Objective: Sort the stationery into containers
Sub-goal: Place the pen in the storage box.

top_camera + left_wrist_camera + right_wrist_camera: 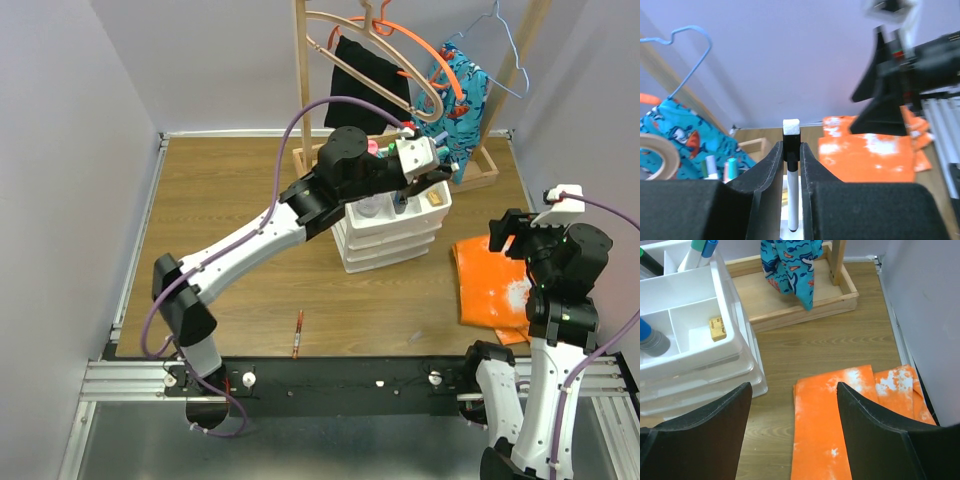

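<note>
Wooden tabletop (230,190), left gripper (791,147) clamping white pen (793,200) over organiser (390,245); right gripper (792,390) open

I see the white organiser (392,240) standing mid-bench (230,190), drawers stacked, with a divided tray (722,285) on top. A white pen (793,200) with a black collar stands upright over the tray, pinched in the left end effector (791,148). The tray holds a blue-capped bottle (650,337), a small tan block (716,328), possibly an eraser, and capped markers (700,249) upright at the back. A red pen (297,333) lies on the bench near its front edge.
</note>
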Controlling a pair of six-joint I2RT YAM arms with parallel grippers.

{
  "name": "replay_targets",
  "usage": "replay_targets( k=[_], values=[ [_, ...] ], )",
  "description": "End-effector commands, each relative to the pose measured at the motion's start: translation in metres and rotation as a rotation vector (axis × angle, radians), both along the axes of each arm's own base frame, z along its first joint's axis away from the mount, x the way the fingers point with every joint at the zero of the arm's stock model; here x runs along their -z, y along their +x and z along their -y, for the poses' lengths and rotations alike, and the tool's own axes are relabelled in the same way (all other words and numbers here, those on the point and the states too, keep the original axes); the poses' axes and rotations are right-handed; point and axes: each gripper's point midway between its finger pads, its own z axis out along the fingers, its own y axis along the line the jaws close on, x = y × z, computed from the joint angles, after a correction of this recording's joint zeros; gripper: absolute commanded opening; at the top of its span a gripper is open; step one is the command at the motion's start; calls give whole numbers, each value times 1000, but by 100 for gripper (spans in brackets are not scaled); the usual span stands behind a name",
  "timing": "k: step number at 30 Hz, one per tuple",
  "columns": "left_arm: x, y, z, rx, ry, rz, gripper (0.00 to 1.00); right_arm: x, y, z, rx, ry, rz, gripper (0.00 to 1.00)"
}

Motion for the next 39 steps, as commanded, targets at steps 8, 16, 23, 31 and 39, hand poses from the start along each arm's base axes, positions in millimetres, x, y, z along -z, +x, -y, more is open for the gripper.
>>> replay_targets(
  k=[8, 16, 23, 31, 39],
  values=[
    [-21, 109, 8, -168, -179, 155, 15, -5, 2, 15, 69, -35, 12, 76],
    [18, 135, 29, -172, -162, 88, 16, 8, 3, 20, 82, -47, -23, 76],
    [38, 154, 34, -213, -151, 61, 15, 17, 5, 23, 93, -46, -45, 76],
    [59, 172, 30, -265, -113, 52, 16, 27, 9, 24, 92, -32, -62, 76],
    [80, 176, 22, -294, -60, 22, 17, 32, 11, 22, 82, -25, -66, 77]
  ],
)
